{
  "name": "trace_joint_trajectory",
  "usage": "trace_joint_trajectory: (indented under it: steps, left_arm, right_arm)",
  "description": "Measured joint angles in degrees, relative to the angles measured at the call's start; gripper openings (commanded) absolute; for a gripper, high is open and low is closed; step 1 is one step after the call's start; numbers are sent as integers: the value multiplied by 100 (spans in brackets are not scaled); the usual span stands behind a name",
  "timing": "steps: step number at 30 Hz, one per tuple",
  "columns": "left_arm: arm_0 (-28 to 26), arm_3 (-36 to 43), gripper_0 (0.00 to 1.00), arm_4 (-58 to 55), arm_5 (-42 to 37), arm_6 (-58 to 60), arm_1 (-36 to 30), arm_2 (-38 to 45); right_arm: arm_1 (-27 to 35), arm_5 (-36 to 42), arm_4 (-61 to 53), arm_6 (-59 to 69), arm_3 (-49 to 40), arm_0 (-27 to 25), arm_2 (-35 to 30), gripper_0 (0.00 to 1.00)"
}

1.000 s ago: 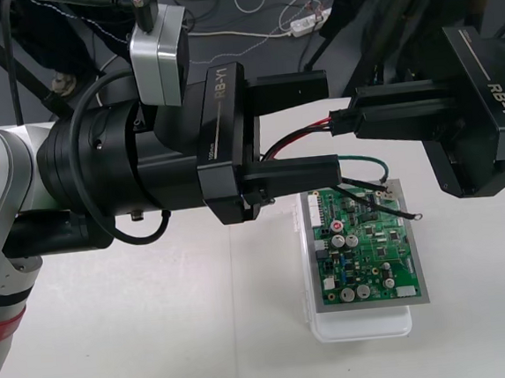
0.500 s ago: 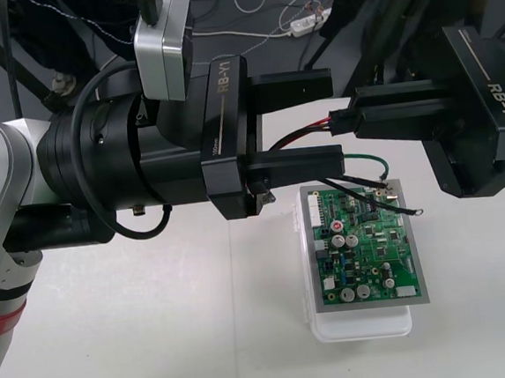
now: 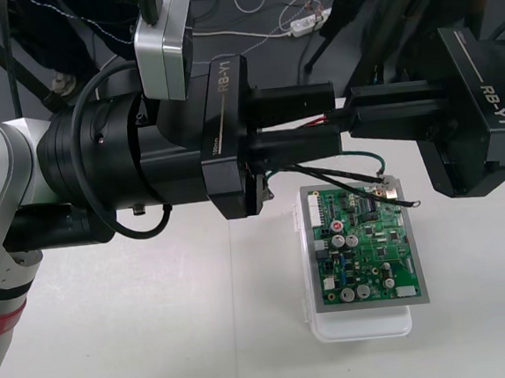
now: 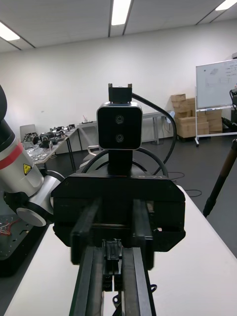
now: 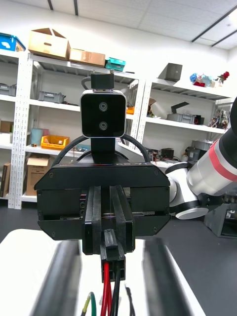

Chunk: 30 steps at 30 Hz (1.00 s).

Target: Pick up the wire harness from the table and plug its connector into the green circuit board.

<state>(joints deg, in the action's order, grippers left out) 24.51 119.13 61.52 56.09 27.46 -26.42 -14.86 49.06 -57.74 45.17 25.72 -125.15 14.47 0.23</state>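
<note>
**Asker:** Where is the wire harness (image 3: 360, 156) now?

**Me:** It is up off the table (image 3: 142, 340), strung between my two grippers just past the far edge of the green circuit board (image 3: 364, 250). My right gripper (image 3: 352, 116) comes in from the right. Its fingers (image 4: 93, 286) are pressed close together on the black plug (image 5: 112, 253). From my left wrist I see that plug pinched between them, with red and black wires hanging out of it.

**Asker:** And your left?

**Me:** My left gripper (image 3: 328, 121) meets the right one almost tip to tip. Its fingers (image 5: 61, 281) stand a narrow way apart, with the wires running through the gap. Pale table shows on either side of the wires, so these fingers clamp nothing.

**Asker:** Is the plug in the board?

**Me:** No. The board lies on its white base (image 3: 362, 325), and the plug is held in the air beyond it. From the front, the fingertips hide most of the plug.

**Asker:** What about the rest of the harness?

**Me:** A green wire (image 3: 364, 154) and some black ones come out from under my left gripper's lower finger. They reach over the board's far right corner. What their ends carry is too small to make out. How the wires run behind my left fingers is hidden.
</note>
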Motion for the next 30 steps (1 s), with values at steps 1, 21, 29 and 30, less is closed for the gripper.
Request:
trace_joint_trajectory:
  steps: [1,21,29,30]
  left_arm:
    - [1,0,0,0,0,0,0,0]
    - [2,-6,0,1,-2,0,-1,0]
    - [3,-7,0,1,-2,0,-1,0]
    - [3,-7,0,1,-2,0,-1,0]
  right_arm:
    - [0,0,1,0,0,0,0,0]
    - [0,-2,9,0,0,-2,-5,0]
    - [-1,-6,9,0,-2,-2,-5,94]
    - [-1,-6,9,0,-2,-2,-5,100]
